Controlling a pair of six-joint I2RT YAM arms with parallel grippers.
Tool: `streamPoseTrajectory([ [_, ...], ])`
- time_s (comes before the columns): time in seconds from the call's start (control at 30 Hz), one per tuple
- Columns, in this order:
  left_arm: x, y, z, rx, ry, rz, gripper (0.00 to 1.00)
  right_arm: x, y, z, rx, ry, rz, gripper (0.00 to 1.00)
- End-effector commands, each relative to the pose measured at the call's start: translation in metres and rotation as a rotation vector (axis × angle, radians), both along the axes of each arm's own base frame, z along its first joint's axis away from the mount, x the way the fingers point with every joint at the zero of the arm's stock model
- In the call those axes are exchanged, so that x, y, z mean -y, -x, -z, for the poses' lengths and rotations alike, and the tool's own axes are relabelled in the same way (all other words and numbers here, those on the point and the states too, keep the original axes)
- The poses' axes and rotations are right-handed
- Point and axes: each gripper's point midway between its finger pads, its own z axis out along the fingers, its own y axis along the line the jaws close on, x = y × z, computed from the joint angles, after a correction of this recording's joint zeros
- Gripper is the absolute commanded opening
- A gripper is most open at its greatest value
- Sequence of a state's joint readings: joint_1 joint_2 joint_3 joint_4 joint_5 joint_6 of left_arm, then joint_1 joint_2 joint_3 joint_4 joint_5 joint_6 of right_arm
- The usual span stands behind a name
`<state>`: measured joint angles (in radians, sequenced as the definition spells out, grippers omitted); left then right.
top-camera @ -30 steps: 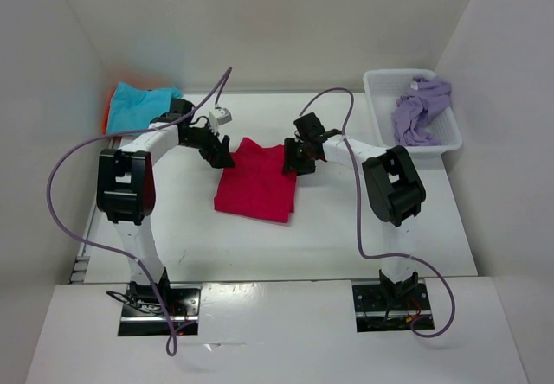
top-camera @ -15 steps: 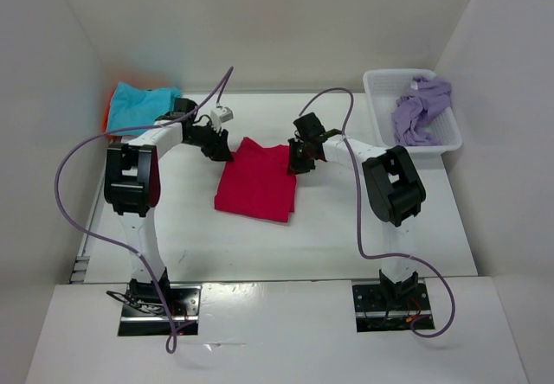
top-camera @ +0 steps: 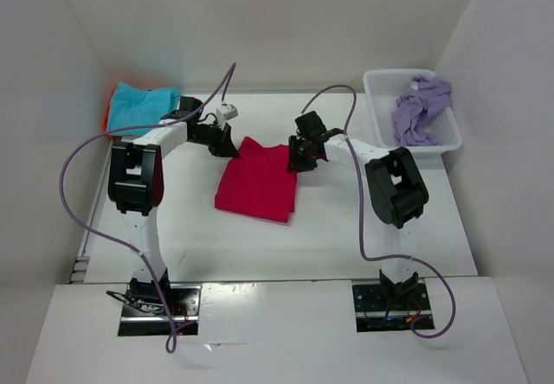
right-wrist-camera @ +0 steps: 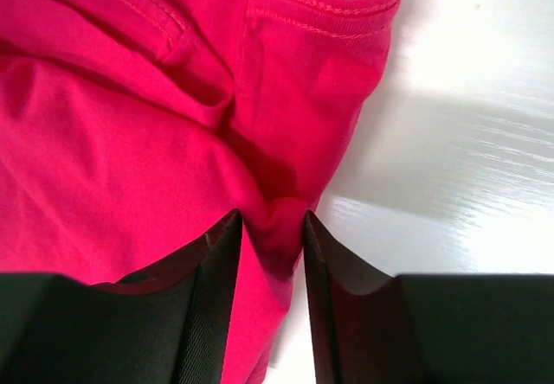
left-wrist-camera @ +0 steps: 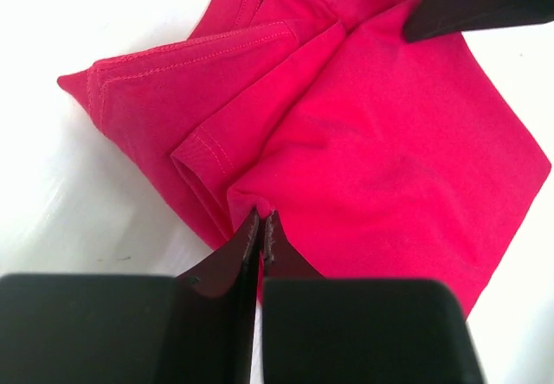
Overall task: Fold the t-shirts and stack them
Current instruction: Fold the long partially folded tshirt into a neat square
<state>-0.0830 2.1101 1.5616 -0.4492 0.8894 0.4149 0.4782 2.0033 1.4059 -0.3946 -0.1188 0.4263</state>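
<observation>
A red t-shirt point(top-camera: 257, 181) lies folded in the middle of the table. My left gripper point(top-camera: 229, 142) is at its far left corner, jaws shut, with a small pucker of the red t-shirt point(left-wrist-camera: 363, 142) pinched at the fingertips point(left-wrist-camera: 251, 228). My right gripper point(top-camera: 297, 155) is at the far right corner. A bunched fold of the red t-shirt point(right-wrist-camera: 130, 142) fills the gap between its two fingers point(right-wrist-camera: 221, 254). A blue t-shirt point(top-camera: 143, 105) lies at the back left. A purple t-shirt point(top-camera: 420, 107) sits crumpled in the basket.
The white basket point(top-camera: 381, 116) stands at the back right. Something orange point(top-camera: 110, 109) shows under the blue t-shirt's left edge. White walls close in the table on three sides. Purple cables loop above both arms.
My left gripper has moved to the shirt's far left corner and shut on the fabric. My right gripper has stayed at the far right corner, jaws narrowed around a fold.
</observation>
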Motion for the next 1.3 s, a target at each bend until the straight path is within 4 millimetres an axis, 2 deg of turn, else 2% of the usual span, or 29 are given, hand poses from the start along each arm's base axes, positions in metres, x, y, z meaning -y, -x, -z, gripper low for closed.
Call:
streamPoseTrajectory([
  [0.0,0.007,0.002,-0.002,0.010,0.047,0.039,0.00,0.001,-0.009,-0.039,0.110,-0.013,0.023,0.40],
  [0.03,0.007,0.002,-0.002,0.010,0.047,0.039,0.00,0.003,-0.006,-0.035,0.100,-0.007,0.023,0.40],
  [0.07,0.007,0.002,-0.006,0.019,0.048,0.039,0.00,0.003,-0.007,-0.039,0.108,-0.011,0.023,0.40],
  [0.17,0.010,0.005,-0.002,0.018,0.037,0.049,0.00,0.003,-0.006,-0.037,0.109,-0.012,0.023,0.25],
  [0.2,0.010,0.005,-0.002,0.018,0.037,0.049,0.00,0.002,-0.008,-0.038,0.117,-0.016,0.023,0.12],
  [0.27,0.010,0.007,-0.004,0.019,0.037,0.049,0.00,0.000,-0.007,-0.038,0.113,-0.024,0.017,0.01],
  [0.3,0.010,0.007,-0.008,0.028,0.038,0.049,0.00,0.000,-0.007,-0.038,0.113,-0.024,0.017,0.00],
  [0.33,0.009,0.010,-0.004,0.015,0.037,0.048,0.00,-0.002,-0.005,-0.039,0.108,-0.035,0.008,0.00],
  [0.4,0.011,0.013,-0.014,0.029,0.051,0.050,0.00,-0.002,-0.003,-0.038,0.096,-0.037,0.002,0.00],
  [0.47,0.012,0.019,-0.029,0.039,0.069,0.049,0.00,-0.004,-0.002,-0.048,0.112,-0.053,-0.003,0.00],
  [0.5,0.012,0.021,-0.033,0.043,0.069,0.049,0.00,-0.004,-0.003,-0.062,0.139,-0.068,-0.003,0.00],
  [0.53,0.012,0.022,-0.045,0.059,0.074,0.043,0.00,-0.004,0.002,-0.066,0.134,-0.076,-0.011,0.00],
  [0.6,0.012,0.024,-0.055,0.045,0.081,0.030,0.00,-0.006,0.012,-0.077,0.147,-0.094,-0.028,0.00],
  [0.63,0.012,0.025,-0.066,0.062,0.085,0.026,0.00,-0.006,0.012,-0.099,0.187,-0.121,-0.021,0.00],
  [0.7,0.014,0.023,-0.084,0.096,0.101,0.030,0.00,-0.011,0.019,-0.116,0.220,-0.132,-0.034,0.00],
  [0.73,0.015,0.023,-0.097,0.127,0.111,0.037,0.00,-0.010,0.021,-0.133,0.253,-0.150,-0.035,0.00],
  [0.77,0.016,0.020,-0.103,0.133,0.115,0.033,0.00,-0.008,0.020,-0.140,0.272,-0.150,-0.027,0.00],
  [0.8,0.016,0.014,-0.118,0.164,0.119,0.018,0.00,-0.005,0.019,-0.145,0.290,-0.144,-0.014,0.00],
  [0.83,0.016,0.013,-0.128,0.179,0.125,0.013,0.00,-0.005,0.019,-0.159,0.313,-0.164,-0.007,0.00],
  [0.87,0.017,0.009,-0.135,0.205,0.127,0.015,0.00,-0.003,0.019,-0.157,0.309,-0.152,0.001,0.00],
  [0.93,0.022,0.004,-0.152,0.236,0.140,0.016,0.00,-0.005,0.016,-0.167,0.329,-0.163,0.002,0.00],
  [0.97,0.022,0.001,-0.157,0.257,0.142,0.017,0.00,-0.002,0.012,-0.163,0.322,-0.157,0.011,0.00],
  [1.03,0.021,-0.010,-0.152,0.255,0.129,-0.001,0.00,0.001,0.002,-0.160,0.317,-0.156,0.012,0.00],
  [1.17,0.020,-0.031,-0.128,0.238,0.111,-0.025,0.00,0.005,-0.025,-0.119,0.227,-0.161,0.022,0.00],
  [1.2,0.021,-0.037,-0.116,0.224,0.113,-0.030,0.00,0.004,-0.033,-0.119,0.234,-0.181,0.019,0.00],
  [1.27,0.019,-0.049,-0.098,0.222,0.094,-0.055,0.00,0.015,-0.051,-0.114,0.240,-0.191,0.047,0.00],
])
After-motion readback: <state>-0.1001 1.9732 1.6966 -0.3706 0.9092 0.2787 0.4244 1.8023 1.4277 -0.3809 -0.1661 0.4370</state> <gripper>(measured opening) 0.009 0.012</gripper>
